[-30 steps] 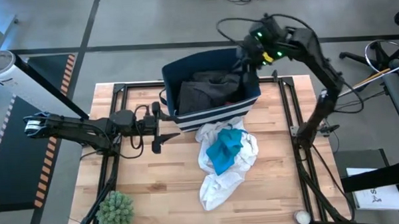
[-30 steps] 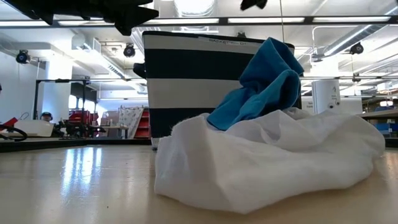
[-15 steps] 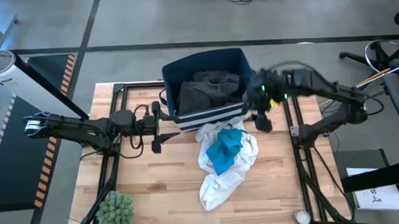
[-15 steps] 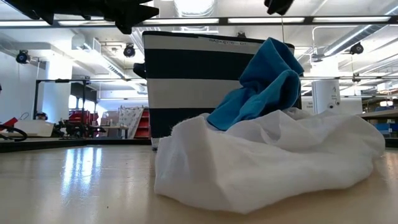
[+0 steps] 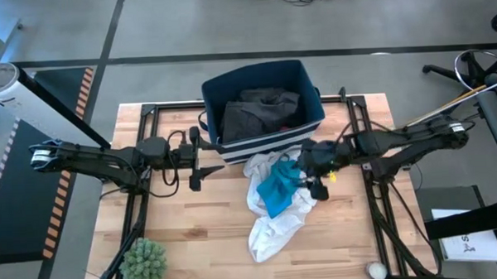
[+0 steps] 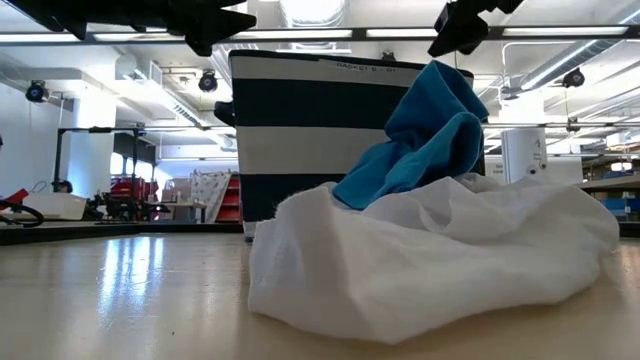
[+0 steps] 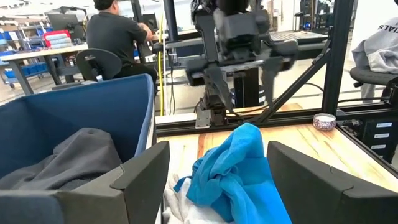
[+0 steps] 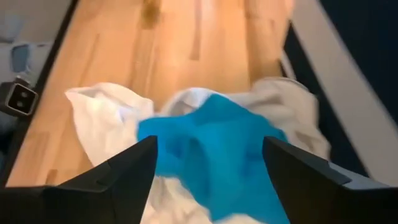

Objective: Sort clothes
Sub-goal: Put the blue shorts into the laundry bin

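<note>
A teal garment (image 5: 279, 186) lies crumpled on top of a large white garment (image 5: 276, 221) on the table, just in front of the striped navy bin (image 5: 263, 73). A dark grey garment (image 5: 260, 110) lies inside the bin. My right gripper (image 5: 309, 177) hangs open just above the pile's right side, its fingers standing on either side of the teal garment (image 8: 211, 146) without touching it. My left gripper (image 5: 196, 162) waits open and empty, left of the bin's near corner, facing the teal garment (image 7: 233, 168).
A small green plant (image 5: 143, 261) stands at the table's near left corner. A small round thing (image 5: 376, 270) lies at the near right edge. Bare wood shows left of and in front of the pile. A person sits at a desk (image 7: 115, 31) beyond the table.
My right gripper has swung from above the bin's far right corner toward the table's near edge and down. It now hangs low over the right side of the teal and white pile. The pile has not moved.
</note>
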You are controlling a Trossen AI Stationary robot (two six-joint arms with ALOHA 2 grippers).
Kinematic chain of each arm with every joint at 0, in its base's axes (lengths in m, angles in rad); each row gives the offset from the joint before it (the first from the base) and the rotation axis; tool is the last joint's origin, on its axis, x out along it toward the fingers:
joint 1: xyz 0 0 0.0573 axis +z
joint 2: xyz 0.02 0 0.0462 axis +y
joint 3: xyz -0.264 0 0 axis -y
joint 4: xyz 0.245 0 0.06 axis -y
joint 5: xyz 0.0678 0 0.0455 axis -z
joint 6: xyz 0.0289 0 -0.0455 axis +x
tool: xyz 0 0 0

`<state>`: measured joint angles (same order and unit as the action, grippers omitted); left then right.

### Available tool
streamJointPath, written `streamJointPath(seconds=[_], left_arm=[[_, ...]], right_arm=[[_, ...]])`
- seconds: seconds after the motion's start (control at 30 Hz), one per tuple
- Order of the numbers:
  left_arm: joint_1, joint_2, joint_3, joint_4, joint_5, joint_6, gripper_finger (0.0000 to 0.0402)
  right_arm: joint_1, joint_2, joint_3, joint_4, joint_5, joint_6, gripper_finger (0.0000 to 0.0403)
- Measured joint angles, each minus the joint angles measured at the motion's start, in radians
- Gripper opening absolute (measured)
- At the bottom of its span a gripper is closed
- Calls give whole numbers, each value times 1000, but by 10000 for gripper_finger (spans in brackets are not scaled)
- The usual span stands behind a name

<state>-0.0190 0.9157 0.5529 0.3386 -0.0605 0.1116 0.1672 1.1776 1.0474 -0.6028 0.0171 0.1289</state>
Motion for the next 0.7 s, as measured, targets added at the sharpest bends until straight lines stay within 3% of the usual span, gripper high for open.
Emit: streamJointPath(seconds=[0.23, 0.47, 0.57, 0.7], left_arm=[[0, 0, 1, -3, 0, -1, 252], [0, 0, 1, -1, 0, -1, 262], [0, 0, 1, 5, 0, 0, 265], [0, -1, 1, 4, 0, 1, 262]], right_arm=[[62, 50, -69, 59, 249, 78, 309], [73, 147, -87, 61, 256, 145, 306], [73, 190, -87, 51, 274, 147, 274], [73, 241, -68, 45, 305, 125, 179]])
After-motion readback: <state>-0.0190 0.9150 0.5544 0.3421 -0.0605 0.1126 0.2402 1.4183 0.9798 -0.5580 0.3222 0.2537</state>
